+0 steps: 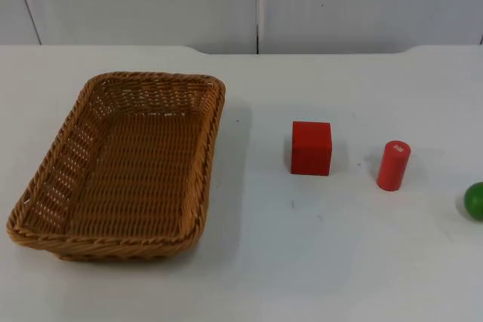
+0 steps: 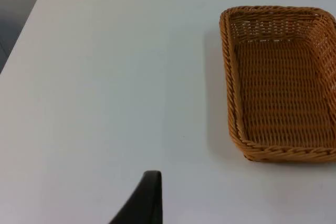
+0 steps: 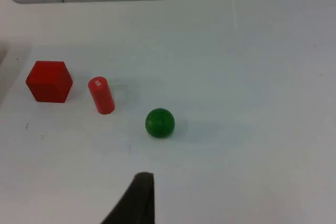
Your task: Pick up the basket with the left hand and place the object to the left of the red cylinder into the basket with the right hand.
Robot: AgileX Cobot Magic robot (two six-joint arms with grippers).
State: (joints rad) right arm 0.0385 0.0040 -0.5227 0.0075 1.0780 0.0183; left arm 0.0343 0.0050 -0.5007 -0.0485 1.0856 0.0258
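Observation:
A brown woven basket (image 1: 124, 164) stands on the left half of the white table and holds nothing. A red cube (image 1: 311, 148) sits just left of the upright red cylinder (image 1: 393, 165). The left wrist view has the basket (image 2: 283, 82) some way off from my left gripper (image 2: 149, 200), which hangs over bare table beside it. My right gripper (image 3: 139, 200) hovers over the table short of the cube (image 3: 49, 81) and the cylinder (image 3: 101, 95), touching neither.
A green ball (image 1: 475, 200) lies at the table's right edge, right of the cylinder, and is the object nearest my right gripper (image 3: 159, 123). The grey partition wall (image 1: 256, 1) closes the table's far side.

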